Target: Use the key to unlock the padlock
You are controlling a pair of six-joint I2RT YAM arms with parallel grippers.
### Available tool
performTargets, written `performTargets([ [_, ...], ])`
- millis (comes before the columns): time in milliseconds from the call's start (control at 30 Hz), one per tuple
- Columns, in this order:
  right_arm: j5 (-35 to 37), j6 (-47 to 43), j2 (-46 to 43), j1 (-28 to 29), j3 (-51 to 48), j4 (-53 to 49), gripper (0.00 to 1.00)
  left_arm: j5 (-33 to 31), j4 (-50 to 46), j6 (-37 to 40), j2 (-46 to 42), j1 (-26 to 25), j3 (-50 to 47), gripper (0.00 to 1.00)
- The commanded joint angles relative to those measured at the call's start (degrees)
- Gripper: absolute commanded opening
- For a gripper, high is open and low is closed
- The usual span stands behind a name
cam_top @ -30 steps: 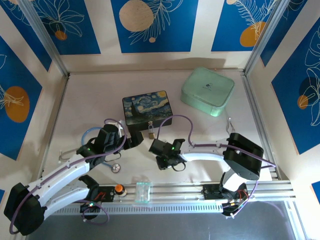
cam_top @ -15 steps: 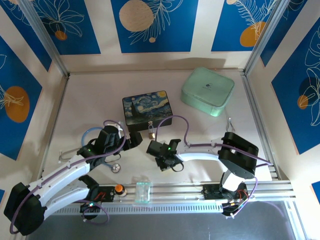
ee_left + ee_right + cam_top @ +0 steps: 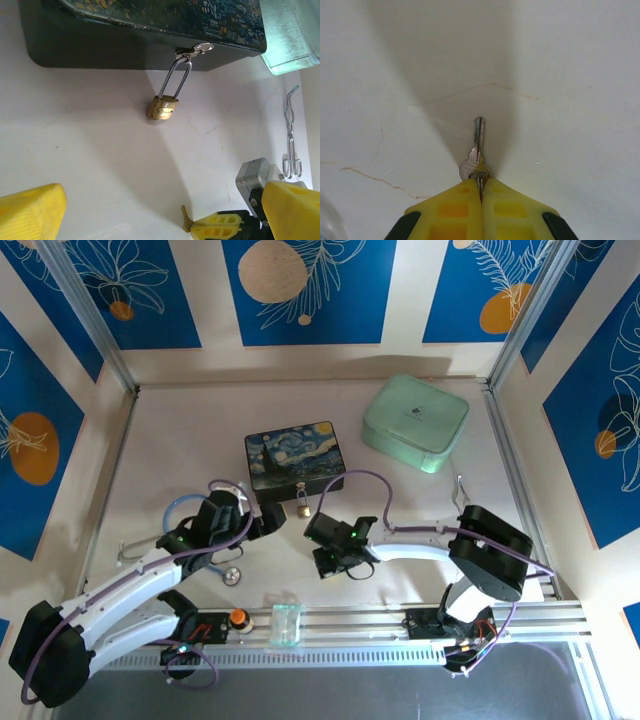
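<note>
One step looks done: the right pincer (image 3: 481, 189) is clamped on the key (image 3: 478, 150) by its bow, with the blade in line with the fingers and pointing straight ahead. Inserting and turning remain. The padlock (image 3: 162, 108) hangs locked from the tin (image 3: 125, 50), body toward the arms, and the left pincer (image 3: 262, 525) gapes wide and empty.

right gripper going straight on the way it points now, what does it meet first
Likely the table: the right gripper holds the key tip-forward over bare surface. Depth is unclear.
</note>
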Motion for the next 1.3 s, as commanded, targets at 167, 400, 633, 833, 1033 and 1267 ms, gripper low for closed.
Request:
performTargets([
  [167, -4.69, -7.12, -5.42, -3.52, -5.84, 4.72, 0.0, 4.09, 7.23, -1.33, 4.46, -3.27, 0.12, 0.95],
  [400, -6.71, -8.86, -8.64, -6.28, -7.77, 7.44, 0.0, 2.1, 13.18, -11.22, 2.76, -5.2, -2.87, 0.82],
  [633, -8.12, -9.77, -11.33, -6.76, -8.05, 9.37, 0.0, -2.87, 19.08, -22.78, 0.85, -8.86, -6.01, 0.8],
  [833, -11.95, -14.67, -17.63, -6.64, -8.55, 9.87, 0.0, 2.25, 21.59, -23.57, 8.31, -9.34, -2.99, 0.76],
  [1033, -14.18, -21.37, -25.33, -5.56, -8.94, 7.36, 0.0, 10.42, 31.27, -24.5, 17.98, -9.72, -0.35, 0.64],
  [1267, -14.1, -22.43, -24.42, -4.89, -6.49, 5.17, 0.0, 10.13, 26.86, -21.78, 17.02, -10.41, 2.64, 0.6],
])
